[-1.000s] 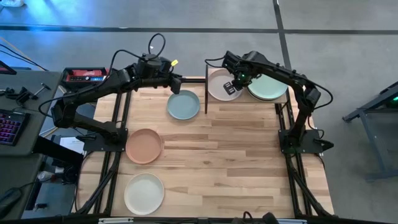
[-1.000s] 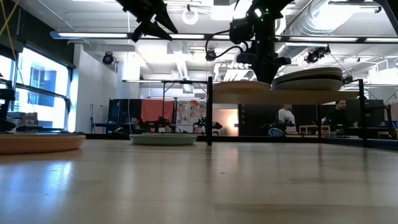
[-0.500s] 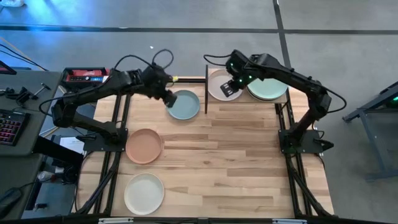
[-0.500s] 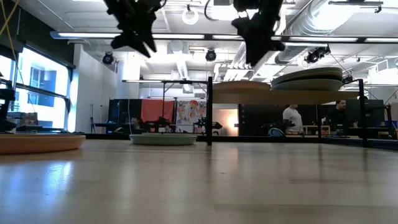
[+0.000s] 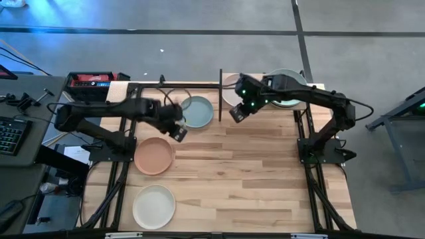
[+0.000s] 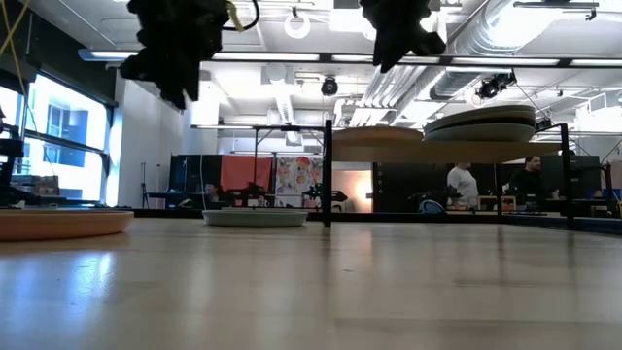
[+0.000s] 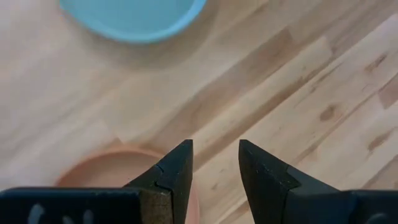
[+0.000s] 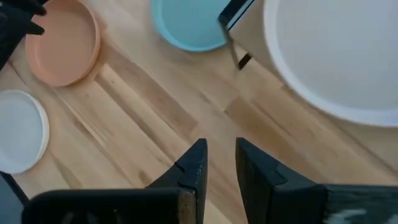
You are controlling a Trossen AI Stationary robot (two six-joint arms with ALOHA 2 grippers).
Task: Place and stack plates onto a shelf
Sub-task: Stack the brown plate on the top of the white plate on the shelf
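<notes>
My left gripper (image 5: 178, 131) (image 7: 214, 155) hangs open over bare wood between the light blue plate (image 5: 197, 111) (image 7: 134, 15) and the terracotta plate (image 5: 154, 155) (image 7: 118, 168). Open and holding nothing, my right gripper (image 5: 236, 114) (image 8: 221, 155) is above the table just off the shelf's near left corner. The shelf (image 5: 307, 101) (image 6: 447, 152) carries a pale plate (image 5: 231, 87) (image 8: 336, 56) and a stack topped by the mint green plate (image 5: 287, 91) (image 6: 481, 122). A cream plate (image 5: 153, 206) (image 8: 18, 130) lies flat near the table's near left corner.
The shelf's thin black post (image 8: 233, 15) and top rail (image 5: 179, 87) stand between the light blue plate and the shelf. Bare slatted table spreads across the middle and the right near part. Beyond the left edge are a keyboard (image 5: 10, 136) and cables.
My left gripper has swung from the table's far edge toward the near side and come lower, ending between the light blue and terracotta plates. My right gripper has drawn back off the pale plate on the shelf, rising and moving toward the near side. No plate has moved.
</notes>
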